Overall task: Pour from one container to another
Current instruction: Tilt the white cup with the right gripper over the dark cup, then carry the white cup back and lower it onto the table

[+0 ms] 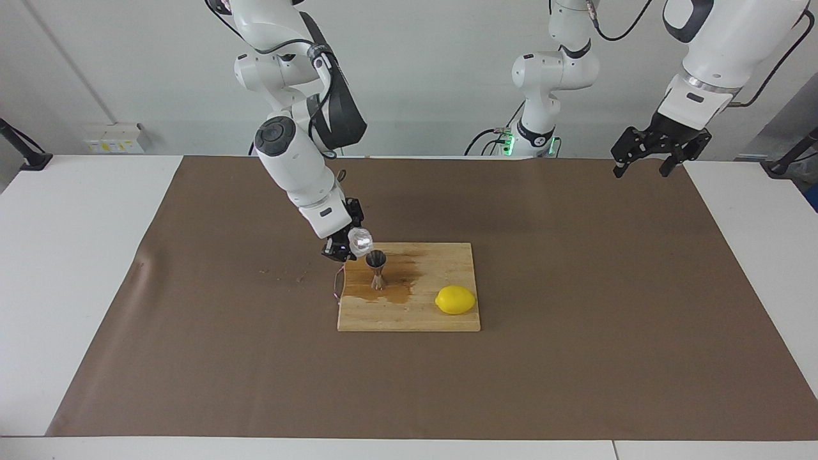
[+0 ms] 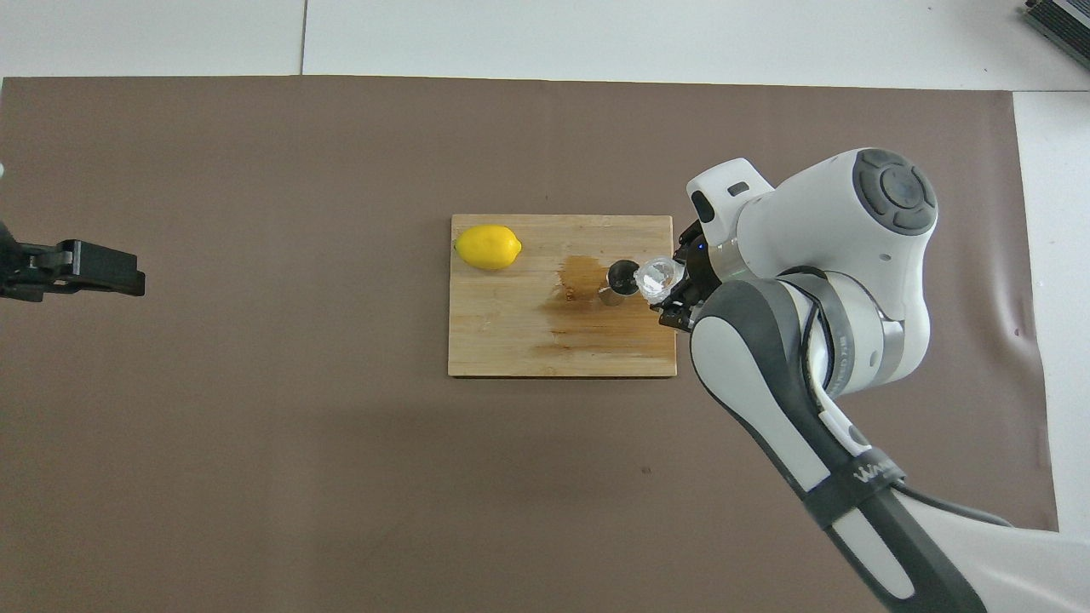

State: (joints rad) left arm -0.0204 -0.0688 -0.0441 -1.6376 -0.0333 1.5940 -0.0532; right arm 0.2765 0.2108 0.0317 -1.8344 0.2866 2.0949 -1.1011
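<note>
Facing view: the clear cup [image 1: 360, 241] is being held tilted by the right gripper [image 1: 345, 246], fingers clenched on it, mouth turned toward the metal jigger [image 1: 376, 269]. The cup is being kept just above and beside the jigger's rim, at the corner of the cutting board [image 1: 415, 313] toward the right arm's end; contact betw. the two cannot be told. The jigger is standing upright on the board, in a dark wet stain [image 1: 399, 281] that is spreading along the board's edge nearer the robots. A lemon [image 1: 455, 299] is lying on the same board, toward the left arm's end, well apart from the jigger. The board is resting on a brown mat [image 1: 575, 319] on the white table [image 1: 64, 255]. The left gripper [image 1: 652, 158] is being held up over the mat's side toward the left arm's end, fingers released, nothing in them; that arm is waiting.

Overhead view: the cup [image 2: 655, 278] is being seen mouth-on, overlapping the edge of the jigger [image 2: 621, 277], w/ the right gripper [image 2: 681, 289] at the board [image 2: 511, 340] edge. The stain [image 2: 583, 294] is lying betw. jigger and lemon [image 2: 488, 247], reaching toward the robots. The left gripper [image 2: 102, 272] is showing at the frame edge over the mat [image 2: 255, 468], well apart from the board.
</note>
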